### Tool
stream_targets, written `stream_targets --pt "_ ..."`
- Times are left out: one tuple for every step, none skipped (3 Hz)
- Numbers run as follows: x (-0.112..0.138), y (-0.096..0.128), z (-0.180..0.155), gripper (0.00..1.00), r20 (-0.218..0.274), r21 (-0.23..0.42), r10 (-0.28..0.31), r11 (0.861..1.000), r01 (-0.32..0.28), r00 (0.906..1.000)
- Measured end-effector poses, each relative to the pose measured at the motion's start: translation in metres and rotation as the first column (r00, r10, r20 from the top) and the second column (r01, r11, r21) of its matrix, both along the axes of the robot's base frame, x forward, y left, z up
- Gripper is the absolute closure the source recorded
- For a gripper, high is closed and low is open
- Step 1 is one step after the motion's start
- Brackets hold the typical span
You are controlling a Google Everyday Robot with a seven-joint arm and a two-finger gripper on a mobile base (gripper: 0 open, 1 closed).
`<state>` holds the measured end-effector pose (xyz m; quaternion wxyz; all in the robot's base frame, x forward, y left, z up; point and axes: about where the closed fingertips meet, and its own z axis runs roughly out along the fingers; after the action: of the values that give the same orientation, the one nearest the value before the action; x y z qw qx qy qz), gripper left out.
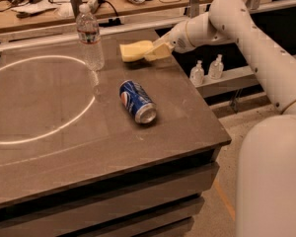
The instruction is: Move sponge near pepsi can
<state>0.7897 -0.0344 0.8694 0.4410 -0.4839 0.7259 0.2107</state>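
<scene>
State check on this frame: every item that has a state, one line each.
gripper: at the sponge, on its right end; grip unclear.
sponge: at the far edge of the table, not near the can.
pepsi can: lying on its side, mid-table.
water bottle: upright, cap on.

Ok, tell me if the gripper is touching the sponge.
Touching. The camera view shows the gripper meeting the right end of the sponge, with no gap between them.
</scene>
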Motion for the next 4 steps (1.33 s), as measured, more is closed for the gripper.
stream_targets --pt "-0.023 -0.01 0.009 1.0 -0.013 -0.025 0.006 1.0 -0.006 0.9999" --pt "-0.046 -0.025 0.009 1.0 -0.035 -0.053 -0.005 0.999 0.003 0.9994" --pt "-0.064 -0.044 0.01 1.0 -0.042 -0.073 -0.046 0.996 0.042 0.9981" --pt "-0.088 -0.061 0.02 1.0 -0.042 -0.092 -0.091 0.992 0.087 0.995"
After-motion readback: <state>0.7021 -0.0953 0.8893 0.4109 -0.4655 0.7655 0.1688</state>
